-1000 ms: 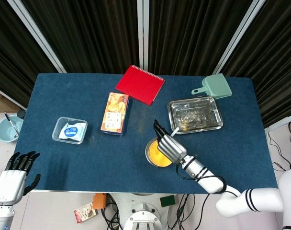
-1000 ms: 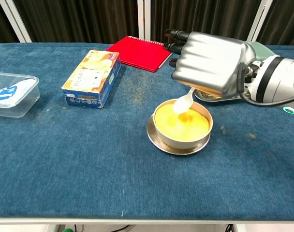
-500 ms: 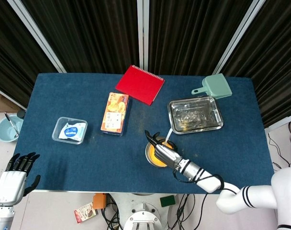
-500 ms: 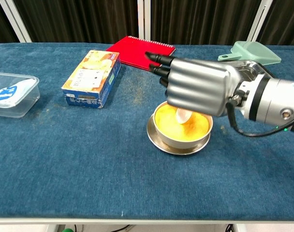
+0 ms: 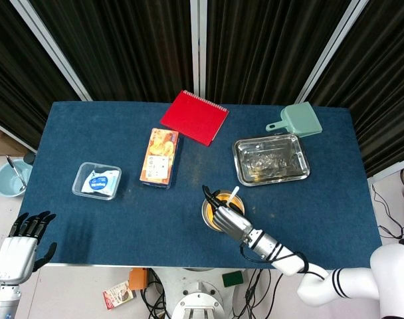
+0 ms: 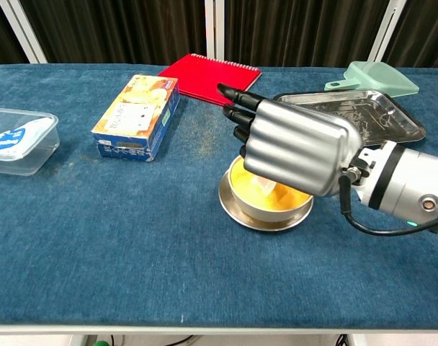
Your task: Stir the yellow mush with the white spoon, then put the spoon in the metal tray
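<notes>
A round metal bowl (image 6: 263, 213) of yellow mush (image 6: 273, 194) stands near the table's front, also seen as the bowl (image 5: 210, 211) in the head view. My right hand (image 6: 295, 148) (image 5: 227, 218) hovers low over it and holds the white spoon (image 5: 232, 195). The spoon's bowl (image 6: 261, 186) dips into the mush; its handle sticks up toward the back. The metal tray (image 5: 271, 159) (image 6: 392, 119) lies behind and to the right. My left hand (image 5: 19, 242) hangs off the table's front left corner, holding nothing, fingers apart.
A red notebook (image 5: 194, 117) lies at the back. An orange snack box (image 5: 159, 157) and a clear plastic container (image 5: 98, 181) sit to the left. A green scoop (image 5: 296, 121) rests behind the tray. A blue bowl (image 5: 8, 178) stands off the table's left edge.
My right hand has swung left and dropped lower over the bowl, carrying the spoon from the rim down into the mush. The left hand has not moved.
</notes>
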Action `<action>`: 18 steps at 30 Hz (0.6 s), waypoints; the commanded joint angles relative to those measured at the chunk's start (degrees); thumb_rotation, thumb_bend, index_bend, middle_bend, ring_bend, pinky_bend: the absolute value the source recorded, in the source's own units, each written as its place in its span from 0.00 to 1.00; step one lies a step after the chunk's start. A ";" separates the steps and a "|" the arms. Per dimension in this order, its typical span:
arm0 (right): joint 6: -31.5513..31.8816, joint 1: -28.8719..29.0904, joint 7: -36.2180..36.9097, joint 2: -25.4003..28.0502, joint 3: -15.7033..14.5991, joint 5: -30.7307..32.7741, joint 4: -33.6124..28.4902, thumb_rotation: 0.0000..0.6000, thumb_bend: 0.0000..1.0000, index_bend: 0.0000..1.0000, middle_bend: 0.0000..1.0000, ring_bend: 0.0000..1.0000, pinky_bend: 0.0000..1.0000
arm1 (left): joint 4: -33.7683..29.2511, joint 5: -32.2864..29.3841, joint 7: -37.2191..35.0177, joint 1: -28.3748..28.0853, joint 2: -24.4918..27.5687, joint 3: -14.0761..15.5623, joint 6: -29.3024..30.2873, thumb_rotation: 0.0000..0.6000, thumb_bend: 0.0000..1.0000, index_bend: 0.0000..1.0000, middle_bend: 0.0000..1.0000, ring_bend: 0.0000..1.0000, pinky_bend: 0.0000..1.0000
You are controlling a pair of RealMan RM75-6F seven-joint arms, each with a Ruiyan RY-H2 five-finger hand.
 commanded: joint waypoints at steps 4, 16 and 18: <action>4.84 -4.16 7.76 -2.52 1.03 -2.07 3.75 1.00 0.48 0.73 0.36 0.16 0.00 | -0.44 0.28 0.42 -0.23 0.13 -0.07 -0.03 1.00 0.32 0.19 0.16 0.18 0.13; 12.09 -9.82 23.39 -6.47 4.18 -3.97 11.92 1.00 0.48 0.73 0.36 0.16 0.00 | -2.58 0.72 2.54 -0.84 1.04 -0.14 -0.60 1.00 0.32 0.19 0.16 0.18 0.13; 12.85 -10.61 26.23 -7.01 4.80 -3.84 12.59 1.00 0.48 0.73 0.36 0.16 0.00 | -3.08 0.75 3.03 -0.94 1.23 -0.15 -0.74 1.00 0.32 0.19 0.16 0.18 0.13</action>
